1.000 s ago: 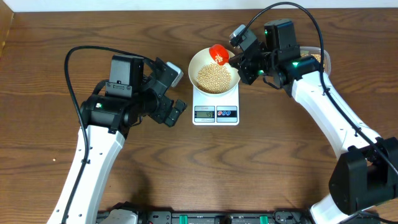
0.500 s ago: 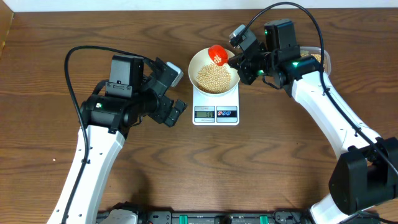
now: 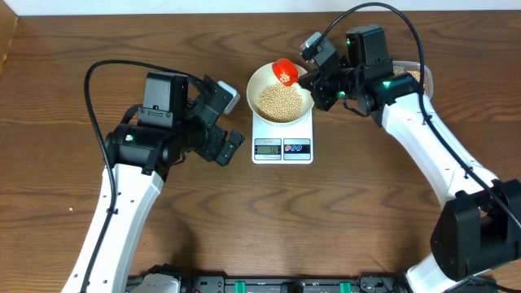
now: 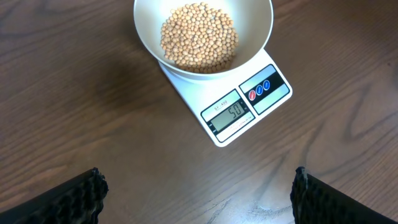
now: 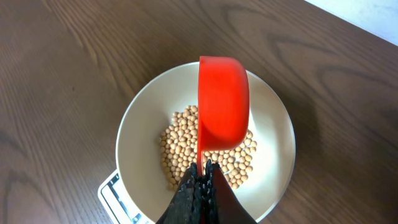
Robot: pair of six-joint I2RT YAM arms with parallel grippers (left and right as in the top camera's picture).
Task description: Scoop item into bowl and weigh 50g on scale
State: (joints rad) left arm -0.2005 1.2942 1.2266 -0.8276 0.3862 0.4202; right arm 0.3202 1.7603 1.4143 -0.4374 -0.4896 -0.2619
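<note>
Scoop (image 5: 222,102): over bowl (image 5: 143,137), handle running back into right gripper (image 5: 200,186), clamped tight on it. Left gripper (image 4: 198,193): spread wide, empty, beside scale (image 4: 261,106), farther off.

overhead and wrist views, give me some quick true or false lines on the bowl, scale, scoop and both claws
1. The white bowl sits on the digital scale. True.
2. The bowl is empty. False: it holds a pile of soybeans.
3. The right claw is shut on the handle of a red scoop, which hangs over the bowl. True.
4. The left claw grips the bowl's rim. False: it is open, holds nothing and stays clear of bowl and scale.
</note>
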